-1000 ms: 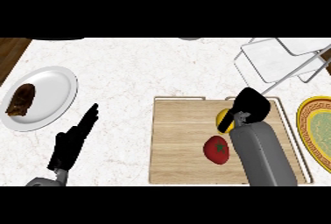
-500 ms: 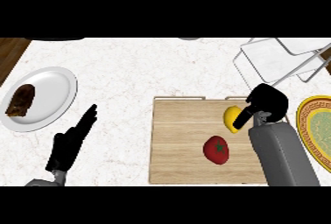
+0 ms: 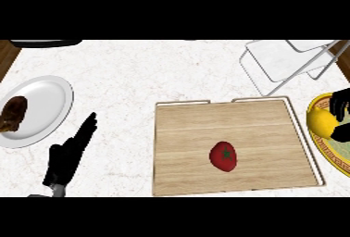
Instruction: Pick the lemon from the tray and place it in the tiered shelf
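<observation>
The right hand (image 3: pixel 340 113) has carried the lemon (image 3: pixel 320 120) off the tray (image 3: pixel 232 115) to the right edge, fingers curled round it. Left hand (image 3: pixel 68 157) rests lower left, fingers straight.

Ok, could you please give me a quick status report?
Right hand shut on lemon, off the tray. Left hand open, resting. Tiered shelf unobstructed.

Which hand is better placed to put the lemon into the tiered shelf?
Right. The right hand already has its fingers curled round the lemon, just below the tiered shelf. The left hand rests open at the lower left, by the white plate.
</observation>
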You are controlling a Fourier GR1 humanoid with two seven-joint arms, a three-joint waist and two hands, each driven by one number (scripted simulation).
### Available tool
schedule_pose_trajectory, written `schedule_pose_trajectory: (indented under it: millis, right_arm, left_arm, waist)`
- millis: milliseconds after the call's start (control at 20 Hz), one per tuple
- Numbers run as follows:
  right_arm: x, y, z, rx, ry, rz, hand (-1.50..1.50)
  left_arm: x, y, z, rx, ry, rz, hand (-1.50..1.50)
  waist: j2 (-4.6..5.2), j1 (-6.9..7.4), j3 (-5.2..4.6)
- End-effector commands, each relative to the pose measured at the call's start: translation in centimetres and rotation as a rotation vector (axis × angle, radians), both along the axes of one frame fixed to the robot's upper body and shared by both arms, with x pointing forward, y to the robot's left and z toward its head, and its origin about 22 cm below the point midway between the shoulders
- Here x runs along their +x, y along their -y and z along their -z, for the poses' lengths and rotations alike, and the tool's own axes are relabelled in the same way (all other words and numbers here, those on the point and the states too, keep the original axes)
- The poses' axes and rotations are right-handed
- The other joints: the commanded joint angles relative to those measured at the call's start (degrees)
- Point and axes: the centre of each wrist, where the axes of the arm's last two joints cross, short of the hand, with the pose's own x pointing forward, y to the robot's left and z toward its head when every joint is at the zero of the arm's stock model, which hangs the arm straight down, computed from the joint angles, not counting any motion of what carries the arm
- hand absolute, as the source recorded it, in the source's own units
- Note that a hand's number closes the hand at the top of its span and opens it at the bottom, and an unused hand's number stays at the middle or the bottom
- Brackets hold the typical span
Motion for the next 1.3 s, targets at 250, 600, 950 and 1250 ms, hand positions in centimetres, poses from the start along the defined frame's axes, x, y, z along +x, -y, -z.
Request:
schedule_pose_trajectory:
  millis: [250, 600, 950, 1250]
  right_arm:
    - [-4.4, 13.0, -11.1, 0.03, 0.349, -0.048, 1.5]
    - [-3.6, 14.8, -15.7, 0.286, 0.555, -0.014, 1.5]
    - [2.0, 12.2, -18.1, 0.23, 0.58, 0.034, 1.5]
    - [5.6, 10.4, -19.2, 0.226, 0.608, 0.085, 1.5]
  left_arm:
    - [1.0, 0.4, -0.3, 0.011, -0.028, 0.03, 0.0]
    - [0.5, 0.9, 1.1, 0.014, -0.029, 0.047, 0.0]
    - [2.3, 2.8, -0.4, 0.01, -0.027, 0.069, 0.0]
    - [0.9, 3.5, 1.8, 0.005, -0.024, 0.102, 0.0]
  waist:
    - [0.59, 2.39, -0.3]
    - [0.67, 3.43, -0.38]
    - [0.89, 4.44, -0.36]
    - [1.3, 5.53, -0.38]
